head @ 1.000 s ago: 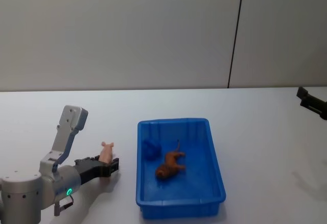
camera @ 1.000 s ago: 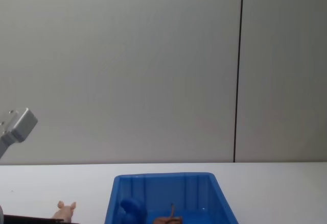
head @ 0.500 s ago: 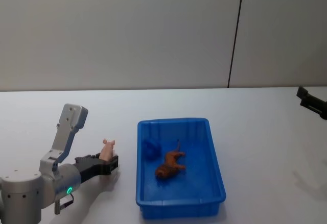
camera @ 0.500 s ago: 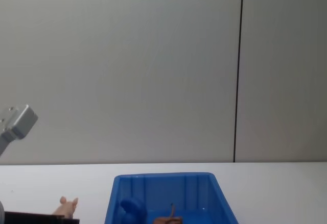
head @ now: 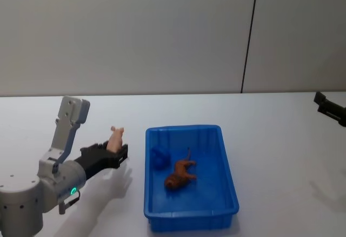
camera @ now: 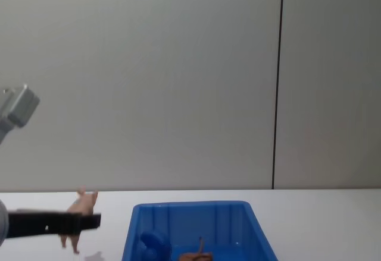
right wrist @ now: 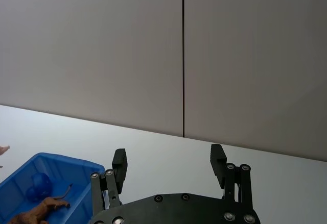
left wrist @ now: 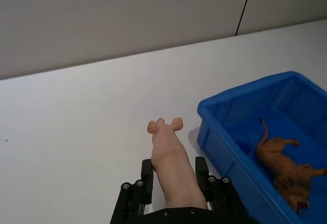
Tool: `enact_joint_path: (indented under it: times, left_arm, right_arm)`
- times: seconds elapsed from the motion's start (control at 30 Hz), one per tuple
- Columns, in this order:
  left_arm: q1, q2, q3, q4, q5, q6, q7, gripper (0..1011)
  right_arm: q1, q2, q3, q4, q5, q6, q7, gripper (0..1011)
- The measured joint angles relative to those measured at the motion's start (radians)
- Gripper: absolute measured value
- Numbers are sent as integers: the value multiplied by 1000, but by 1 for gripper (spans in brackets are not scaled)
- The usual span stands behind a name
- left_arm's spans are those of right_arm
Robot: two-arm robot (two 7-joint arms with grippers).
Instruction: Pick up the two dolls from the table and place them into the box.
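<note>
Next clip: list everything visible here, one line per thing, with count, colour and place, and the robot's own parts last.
Pink pig doll: one, pale pink, held off the table in the left claw, to the left of the box.
Brown doll: one, orange-brown, lying on the box floor.
Blue object: one, dark blue, in the box at its left wall; what it is cannot be told.
Box: one, bright blue, on the table centre.
Table: one, white.
Wall: grey, behind the table, with a dark vertical seam.
Left claw: black, shut on the pig, raised left of the box.
Right claw: black, open, far right, above the table.
</note>
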Motion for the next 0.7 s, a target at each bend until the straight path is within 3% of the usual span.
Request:
enact_joint_path:
  times: [0.33,0.7]
  left_arm:
    - [-8,1,-4,-36,11,-83,-70,511]
    - [-43,-16,1,-45,11,-143,-211,511]
  right_arm:
    - [0,0,0,0,0,0,0,1001]
    - [0,0,0,0,0,0,0,1001]
